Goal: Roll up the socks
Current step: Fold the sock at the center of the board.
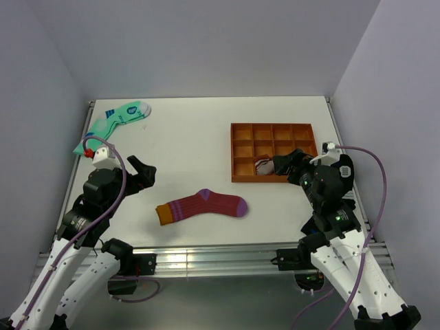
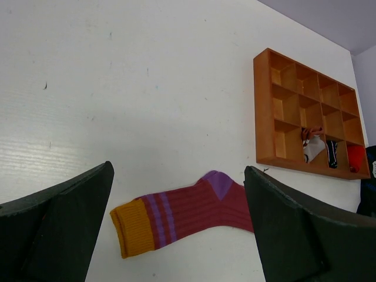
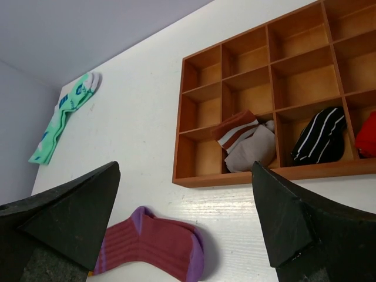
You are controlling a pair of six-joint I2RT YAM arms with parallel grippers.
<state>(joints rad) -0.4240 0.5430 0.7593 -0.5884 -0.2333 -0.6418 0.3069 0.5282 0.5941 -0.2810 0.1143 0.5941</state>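
- The socks (image 1: pixel 201 205): maroon-red knit with purple stripes, purple heel and toe, and an orange-mustard cuff. They lie flat on the white table (image 1: pixel 192 130) near its front edge, between the two arms, cuff toward the left arm and toe toward the right. Neither gripper touches them.
- Mint-green socks (image 1: pixel 113 124): at the far left corner of the table, well apart. They carry blue marks too small to read.
- Orange compartment tray (image 1: pixel 233 151): on the right half of the table, four cells across and three deep.
- Tray contents, front row: a grey bundle with brown-and-white striped cuff (image 3: pixel 249 144), then a black bundle with white stripes (image 3: pixel 320 135), then a red item (image 3: pixel 369 135) cut off by the frame edge.
- Left gripper (image 1: pixel 141 172): left of the cuff, fingers (image 2: pixel 64 229) spread wide, nothing between them.
- Right gripper (image 1: pixel 283 163): over the tray's front right cells, hiding them from above. Its fingers (image 3: pixel 299 229) are spread wide and hold nothing.
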